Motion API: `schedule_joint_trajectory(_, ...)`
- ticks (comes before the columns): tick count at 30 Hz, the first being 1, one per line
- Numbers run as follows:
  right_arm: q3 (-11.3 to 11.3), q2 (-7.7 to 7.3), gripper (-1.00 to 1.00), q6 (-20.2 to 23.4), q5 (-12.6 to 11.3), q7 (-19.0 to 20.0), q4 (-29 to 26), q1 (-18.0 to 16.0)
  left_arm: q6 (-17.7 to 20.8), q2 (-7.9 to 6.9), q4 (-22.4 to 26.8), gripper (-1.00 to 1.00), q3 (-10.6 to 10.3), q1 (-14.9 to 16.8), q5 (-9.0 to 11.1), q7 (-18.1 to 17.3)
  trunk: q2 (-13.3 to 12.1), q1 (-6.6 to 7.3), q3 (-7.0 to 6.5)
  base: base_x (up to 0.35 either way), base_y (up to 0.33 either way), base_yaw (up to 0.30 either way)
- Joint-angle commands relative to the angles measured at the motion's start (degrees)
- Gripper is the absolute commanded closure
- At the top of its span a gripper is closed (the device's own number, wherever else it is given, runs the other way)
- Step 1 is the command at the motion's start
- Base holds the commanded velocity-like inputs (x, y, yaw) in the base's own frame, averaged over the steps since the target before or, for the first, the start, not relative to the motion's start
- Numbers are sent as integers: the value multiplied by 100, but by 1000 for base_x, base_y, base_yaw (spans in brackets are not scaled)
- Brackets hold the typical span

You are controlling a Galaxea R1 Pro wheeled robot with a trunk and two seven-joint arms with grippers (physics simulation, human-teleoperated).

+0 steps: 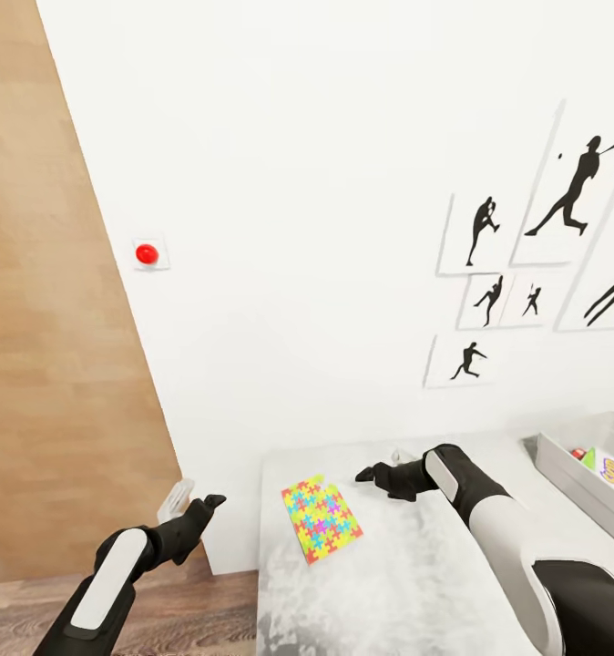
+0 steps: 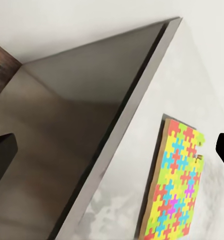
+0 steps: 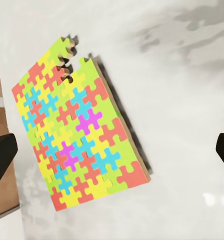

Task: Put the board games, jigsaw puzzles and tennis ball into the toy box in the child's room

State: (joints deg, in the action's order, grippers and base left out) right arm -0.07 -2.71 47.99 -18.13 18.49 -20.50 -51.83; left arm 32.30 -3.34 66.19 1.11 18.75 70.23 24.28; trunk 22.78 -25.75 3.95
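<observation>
Head view: the right end effector (image 1: pixel 373 474), black, hangs over the pale grey mottled tabletop (image 1: pixel 416 574). The thin flat multicoloured jigsaw puzzle square (image 1: pixel 321 517) lies just beyond and below its tips, near the tabletop's end edge. From here I cannot tell whether the fingers are spread or pressed together. The left end effector (image 1: pixel 211 503) hovers off the tabletop's end, over the wood-plank floor (image 1: pixel 207 610); its state is unclear here as well. The shallow light grey open-topped toy box (image 1: pixel 571 474) stands well behind the right arm, with printed items already inside.

Left wrist view: dark fingertips (image 2: pixel 2 155) sit at both frame sides, so this end effector reads as spread and empty. Ahead of it are the tabletop's dark grey side panel (image 2: pixel 92 115) and the puzzle (image 2: pixel 179 182), lying close to the edge.

Right wrist view: dark fingertips (image 3: pixel 1 157) sit wide apart at either side, spread and holding nothing. The puzzle (image 3: pixel 77 130) lies flat, off-centre between them, nearer one tip.

Risks, as I judge them:
- The puzzle is thin and flush to the surface, so fingers closing from above may skate over it.
- A sideways nudge could slide it off the nearby edge to the floor.
- The offset may mean a one-corner pinch, with the puzzle tilting or dropping on the way to the toy box.
</observation>
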Motion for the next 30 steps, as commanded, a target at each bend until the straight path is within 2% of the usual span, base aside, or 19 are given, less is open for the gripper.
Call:
schedule_joint_trajectory(1, -1, -2, -100, 21, 17, 30, -3, -4, 14, 0, 9, -100, 4, 5, 59, 55, 14, -4, 23, 0, 0, 0)
schedule_joint_trajectory(18, 11, 95, -100, 9, 12, 42, 2, 6, 5, 0, 0, -100, 9, 6, 47, 59, 14, -4, 180, 0, 0, 0)
schedule_joint_trajectory(30, 26, 110, -100, 7, 10, 48, -1, 1, 5, 0, -5, -100, 9, 6, 44, 64, 14, -4, 290, 0, 0, 0)
